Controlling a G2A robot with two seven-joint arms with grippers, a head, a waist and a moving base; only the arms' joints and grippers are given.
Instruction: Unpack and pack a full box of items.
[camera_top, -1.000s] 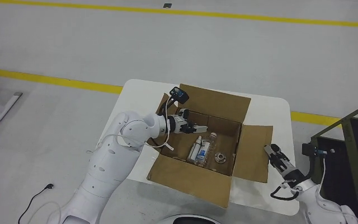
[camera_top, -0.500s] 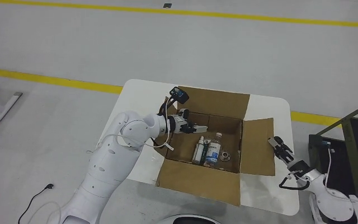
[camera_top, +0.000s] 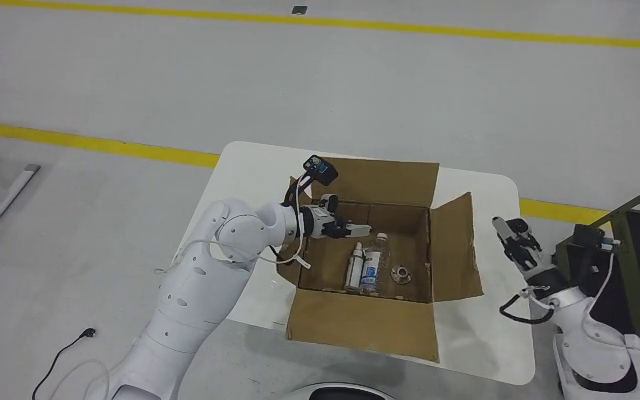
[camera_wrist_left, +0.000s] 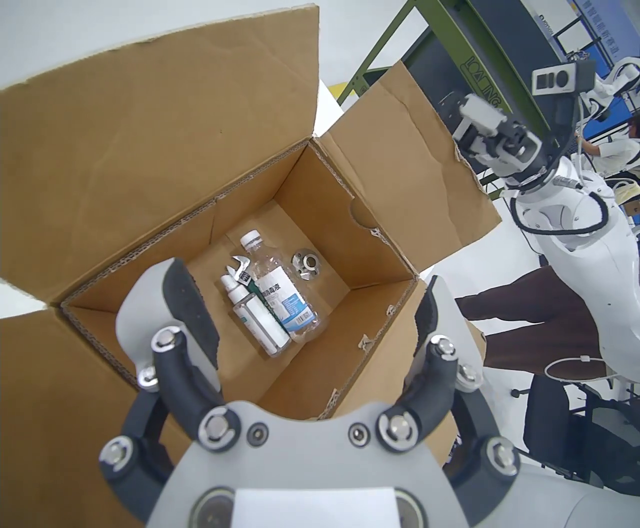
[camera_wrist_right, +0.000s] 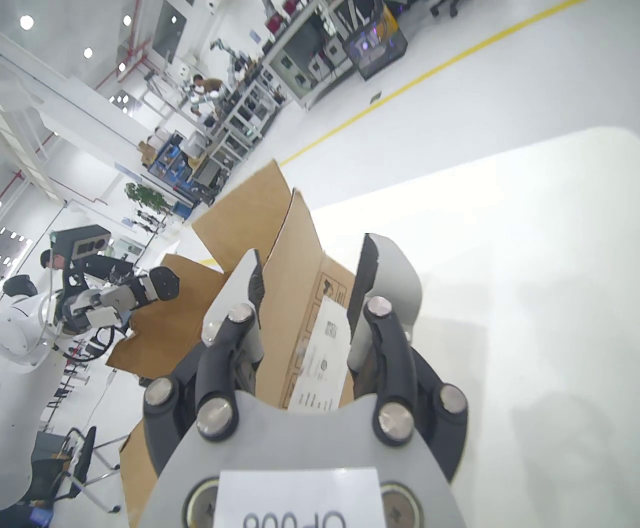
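Note:
An open cardboard box (camera_top: 385, 185) stands on the white table (camera_top: 480, 330). On its floor lie a clear bottle (camera_wrist_left: 282, 295), a small white bottle (camera_wrist_left: 252, 315), a wrench (camera_wrist_left: 240, 267) and a round metal flange (camera_wrist_left: 306, 262). My left gripper (camera_top: 340, 228) hangs open over the box's left wall, looking down into it (camera_wrist_left: 304, 282). My right gripper (camera_top: 512, 232) is open and holds nothing, just right of the raised right flap (camera_top: 458, 250). In the right wrist view that flap (camera_wrist_right: 300, 280) stands beyond the gripper (camera_wrist_right: 314, 252).
A dark green metal frame (camera_top: 610, 240) stands right of the table, close behind the right arm. The box's front flap (camera_top: 360, 320) hangs toward the table's near edge. Bare tabletop lies right of the box.
The right flap went from lying flat to standing up, and the box turned squarer to the table. My right gripper rose a little and stayed right of the box. The left arm kept still.

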